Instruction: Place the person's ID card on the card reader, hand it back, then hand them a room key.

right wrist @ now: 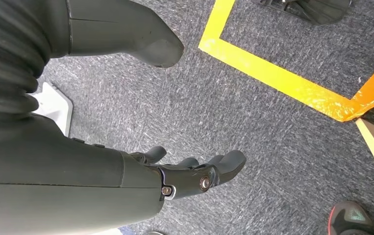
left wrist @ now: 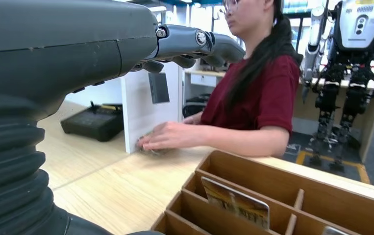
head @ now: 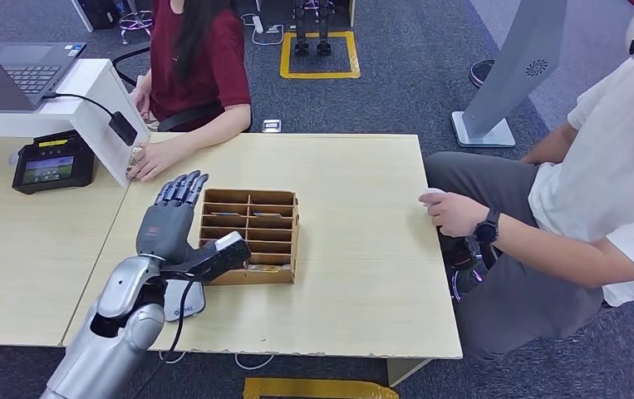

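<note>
- The pale wooden table (head: 355,191) runs across the room. A person in a dark red top (head: 201,58) sits at its far side, a hand (head: 154,158) resting flat on the top by the white partition (head: 101,112).
- A second person in a white shirt (head: 604,191) sits off to the right, holding something small and pale that I cannot make out.
- The left hand (head: 172,218) hovers above the table, just beside the wooden divider box (head: 251,234), fingers stretched out straight toward the seated person and grasping nothing.
- The right hand (right wrist: 194,174) hangs low over the grey carpet, fingers extended and carrying nothing.
- The black handheld controller (head: 51,162) sits on the neighbouring desk, beyond the partition, well apart from the left hand.
- The ID card seems to lie under the seated person's fingers: the left wrist view shows only a thin edge there, too hidden to describe. I judge the handover has not begun.
- A room key card (left wrist: 236,201) stands upright in one slot of the box, showing a printed brownish face with rounded corners.
- Risks, as I see them: the outstretched fingers could bump the person's hand if the reach goes on before the card is offered; a thin flat card could slip from the hand; the arm could catch the box edge when swinging toward the reader.
</note>
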Tool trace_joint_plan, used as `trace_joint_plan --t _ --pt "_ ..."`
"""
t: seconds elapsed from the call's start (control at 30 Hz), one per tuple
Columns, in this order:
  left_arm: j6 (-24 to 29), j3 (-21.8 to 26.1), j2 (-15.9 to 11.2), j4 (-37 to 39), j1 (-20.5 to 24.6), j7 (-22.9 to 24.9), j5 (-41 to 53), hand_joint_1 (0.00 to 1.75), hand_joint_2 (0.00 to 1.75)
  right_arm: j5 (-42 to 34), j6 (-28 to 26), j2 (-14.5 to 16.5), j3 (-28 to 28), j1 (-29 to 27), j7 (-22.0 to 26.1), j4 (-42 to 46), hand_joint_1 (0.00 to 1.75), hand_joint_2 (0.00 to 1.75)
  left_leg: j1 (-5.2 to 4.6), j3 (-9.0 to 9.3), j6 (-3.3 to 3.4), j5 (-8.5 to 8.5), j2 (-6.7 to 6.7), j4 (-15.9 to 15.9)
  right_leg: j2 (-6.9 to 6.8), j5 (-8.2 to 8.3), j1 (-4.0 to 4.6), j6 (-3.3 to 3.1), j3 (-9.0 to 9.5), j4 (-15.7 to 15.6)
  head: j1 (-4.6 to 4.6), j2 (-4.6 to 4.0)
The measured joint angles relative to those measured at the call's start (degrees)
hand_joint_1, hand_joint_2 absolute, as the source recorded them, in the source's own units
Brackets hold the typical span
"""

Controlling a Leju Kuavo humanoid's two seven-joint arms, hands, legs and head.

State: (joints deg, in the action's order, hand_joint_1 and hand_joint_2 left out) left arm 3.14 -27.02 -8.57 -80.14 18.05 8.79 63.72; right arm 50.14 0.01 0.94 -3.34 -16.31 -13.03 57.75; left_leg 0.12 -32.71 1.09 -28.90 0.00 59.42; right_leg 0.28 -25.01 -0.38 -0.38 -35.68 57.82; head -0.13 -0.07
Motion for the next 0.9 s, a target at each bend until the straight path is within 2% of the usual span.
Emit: trace_joint_plan --t 0.9 --pt "1.5 -0.03 1.83 4.62 2.13 0.39 3.33 0.0 1.75 -0.04 -0.16 0.0 0.61 0.87 -0.02 -0.13 0.0 1.75 0.0 0.01 0.0 0.0 0.01 0.0 0.01 0.0 0.0 0.0 0.0 0.0 0.0 0.0"
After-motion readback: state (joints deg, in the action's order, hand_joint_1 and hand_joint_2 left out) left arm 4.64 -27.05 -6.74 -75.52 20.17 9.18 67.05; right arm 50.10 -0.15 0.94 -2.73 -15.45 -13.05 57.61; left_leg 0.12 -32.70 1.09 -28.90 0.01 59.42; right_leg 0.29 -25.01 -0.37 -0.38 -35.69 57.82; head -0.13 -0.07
